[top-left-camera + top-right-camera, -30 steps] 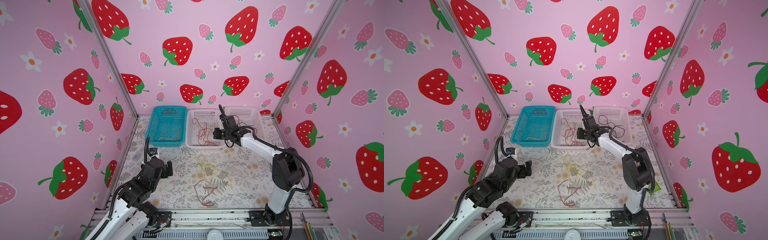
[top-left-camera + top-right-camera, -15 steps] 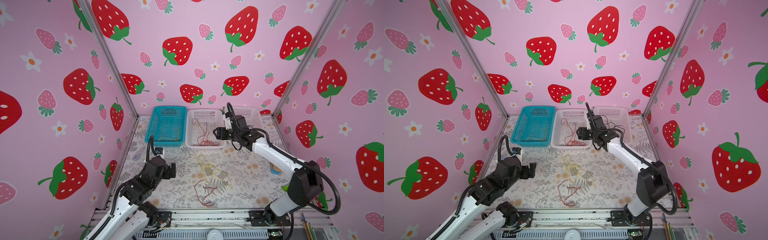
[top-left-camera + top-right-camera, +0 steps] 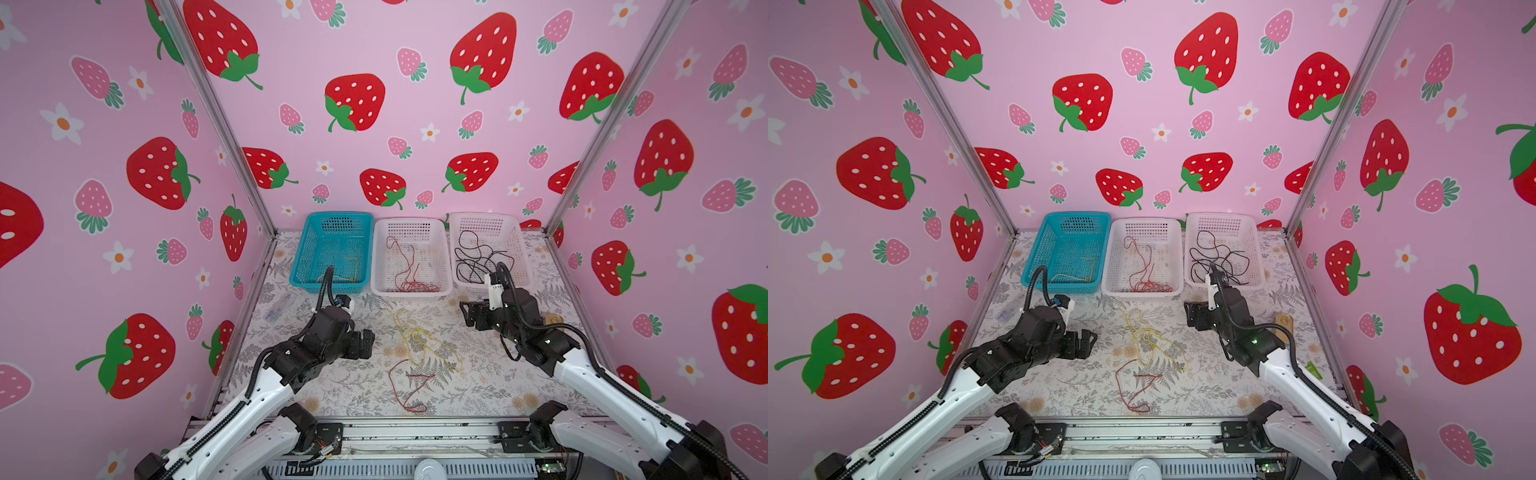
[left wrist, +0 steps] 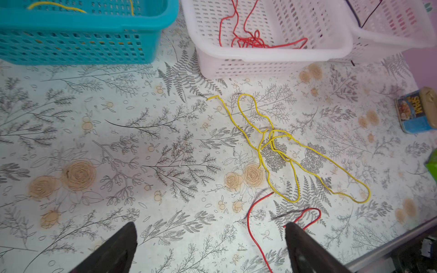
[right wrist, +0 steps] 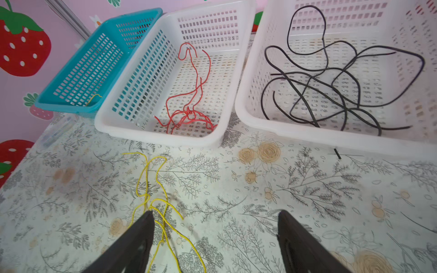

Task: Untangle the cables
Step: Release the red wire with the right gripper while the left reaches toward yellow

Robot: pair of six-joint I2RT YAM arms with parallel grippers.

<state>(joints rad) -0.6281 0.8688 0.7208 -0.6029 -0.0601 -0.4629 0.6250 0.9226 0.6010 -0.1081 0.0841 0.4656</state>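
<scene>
**Right arm back from the baskets; table tangle waits**

The right arm (image 3: 577, 372) has drawn back from over the baskets; its right gripper (image 3: 468, 315) hangs above the floral-print table (image 3: 478, 386), jaws widely parted, holding nothing. The left gripper (image 3: 365, 343) has edged right, spread fully, empty. Behind stand the perforated blue plastic basket (image 3: 302, 257) holding a yellow wire (image 3: 356, 268), the middle white plastic basket (image 3: 409, 293) with red wires (image 5: 189, 113), and the right white plastic basket (image 3: 484, 216) with black wires (image 3: 469, 266). Between the grippers lie knotted thin yellow cables (image 4: 272, 137) and a thin red cable (image 4: 248, 222) just beside them. Sorting seems mostly done; next, I judge, one gripper pins the knot while the other teases a strand free.
</scene>
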